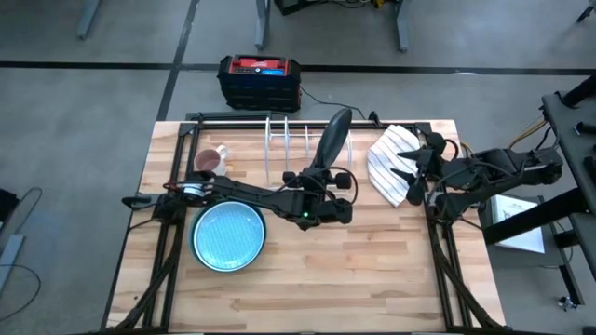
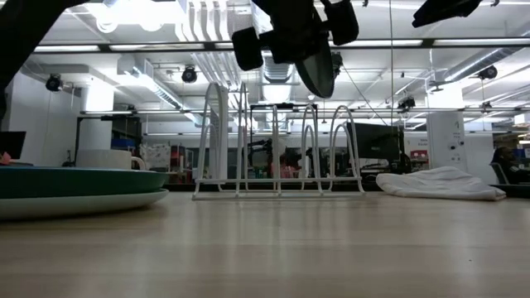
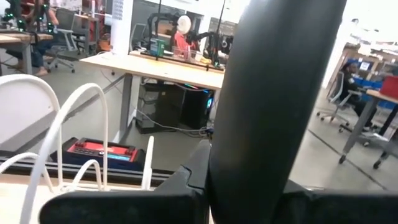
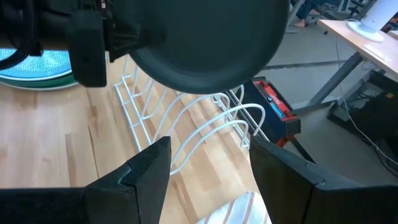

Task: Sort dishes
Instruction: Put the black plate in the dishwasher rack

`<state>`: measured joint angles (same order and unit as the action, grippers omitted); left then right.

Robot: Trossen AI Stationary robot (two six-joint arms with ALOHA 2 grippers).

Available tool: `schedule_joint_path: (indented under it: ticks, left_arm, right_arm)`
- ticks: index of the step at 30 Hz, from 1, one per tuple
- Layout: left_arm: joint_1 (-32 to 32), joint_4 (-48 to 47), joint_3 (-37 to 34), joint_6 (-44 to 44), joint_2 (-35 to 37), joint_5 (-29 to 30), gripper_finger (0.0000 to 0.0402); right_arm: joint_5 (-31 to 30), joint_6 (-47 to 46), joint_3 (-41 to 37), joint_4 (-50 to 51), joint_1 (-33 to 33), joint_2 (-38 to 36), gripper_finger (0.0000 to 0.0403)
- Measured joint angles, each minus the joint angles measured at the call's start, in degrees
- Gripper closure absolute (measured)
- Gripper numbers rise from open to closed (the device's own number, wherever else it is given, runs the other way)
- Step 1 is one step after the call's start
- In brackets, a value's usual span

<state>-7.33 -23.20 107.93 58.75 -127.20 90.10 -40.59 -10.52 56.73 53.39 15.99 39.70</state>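
Note:
A dark grey plate (image 1: 333, 140) stands on edge in the air over the white wire rack (image 1: 296, 149), with my left gripper (image 1: 319, 189) shut on it. In the low view its lower rim (image 2: 319, 83) hangs just above the rack's wire loops (image 2: 319, 141). A stack of light blue plates (image 1: 228, 234) rests flat on the table's near left. My right gripper (image 4: 208, 174) hovers open above the striped cloth (image 1: 391, 163) at the right, touching nothing. My left gripper pinches the dark plate's rim (image 3: 214, 165) between its two fingers, one on each face, at the plate's near side. The fingers lie level and point toward the table's far edge. The plate stands upright on edge, lifted clear of the rack.
A small pinkish mug (image 1: 210, 160) stands left of the rack. A red and black box (image 1: 259, 79) sits on the floor beyond the far edge. Bare wood lies across the table's near half, right of the blue stack.

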Motion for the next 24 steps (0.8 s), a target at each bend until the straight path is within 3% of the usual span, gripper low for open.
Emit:
schedule_joint_path:
  ticks: [9, 21, 24]
  left_arm:
    - [0.27, 1.07, 4.24, -2.10, -5.63, 0.37, 0.0377]
    - [1.24, -3.25, 26.67, -17.12, -17.00, 0.08, 0.0376]
    - [1.37, -2.30, 25.36, -16.95, -17.02, 0.50, 0.0379]
  right_arm:
    - [0.00, -0.02, -1.08, -0.01, -0.02, -0.12, 0.0197]
    - [0.01, -1.85, -3.94, 0.04, -0.02, -0.68, 0.0197]
    - [0.01, -2.53, -4.21, 0.40, -0.02, -0.73, 0.0195]
